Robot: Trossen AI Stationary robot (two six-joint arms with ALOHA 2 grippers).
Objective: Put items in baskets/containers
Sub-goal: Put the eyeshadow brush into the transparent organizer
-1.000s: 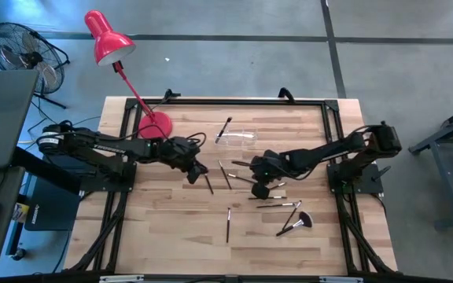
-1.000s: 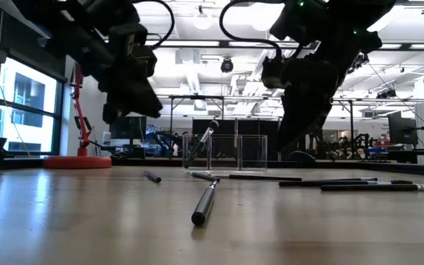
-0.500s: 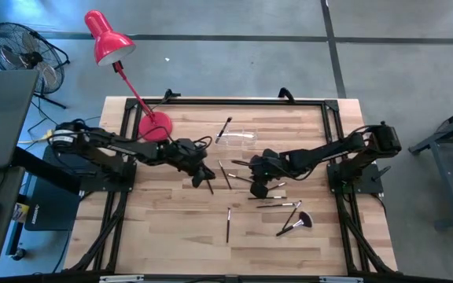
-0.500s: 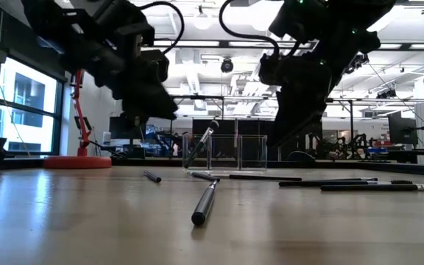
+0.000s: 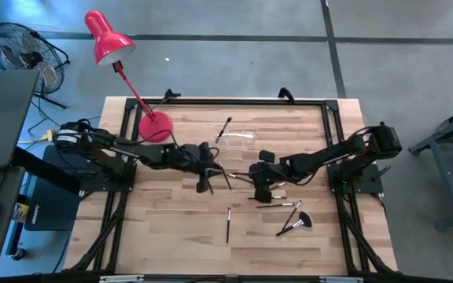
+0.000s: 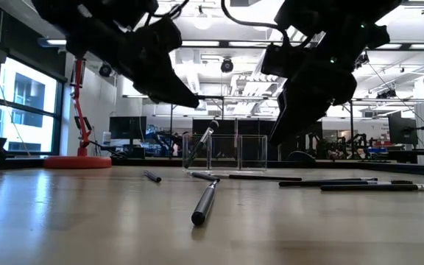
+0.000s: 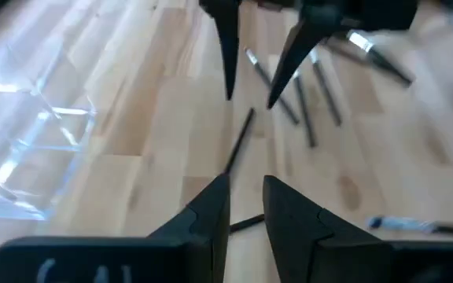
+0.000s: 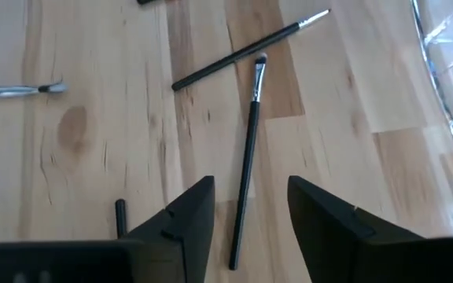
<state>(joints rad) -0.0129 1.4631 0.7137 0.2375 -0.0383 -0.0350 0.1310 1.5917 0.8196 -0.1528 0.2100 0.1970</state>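
Observation:
Several thin makeup brushes lie flat on the wooden table; one dark brush (image 8: pixel 248 165) (image 7: pixel 241 137) lies lengthwise between my two grippers. The clear holder (image 5: pixel 238 137) (image 6: pixel 227 151) stands at the far middle, and one brush (image 5: pixel 225 127) leans in it, head over the rim. My left gripper (image 5: pixel 204 182) (image 7: pixel 246 179) hovers above the table left of centre with a narrow gap and nothing in it. Facing it, my right gripper (image 5: pixel 259 189) (image 8: pixel 250 182) hangs open, its fingers on either side of that brush's handle end and above it.
A red desk lamp's round base (image 5: pixel 154 126) stands at the far left of the table. A fan-headed brush (image 5: pixel 297 222) and a single brush (image 5: pixel 228 224) lie toward the near edge. More brushes (image 5: pixel 225 174) lie between the two grippers.
My left gripper has gone toward the table's right edge, closer to my right gripper, and has rolled about its own pointing line. The brushes on the table and the holder have stayed where they were.

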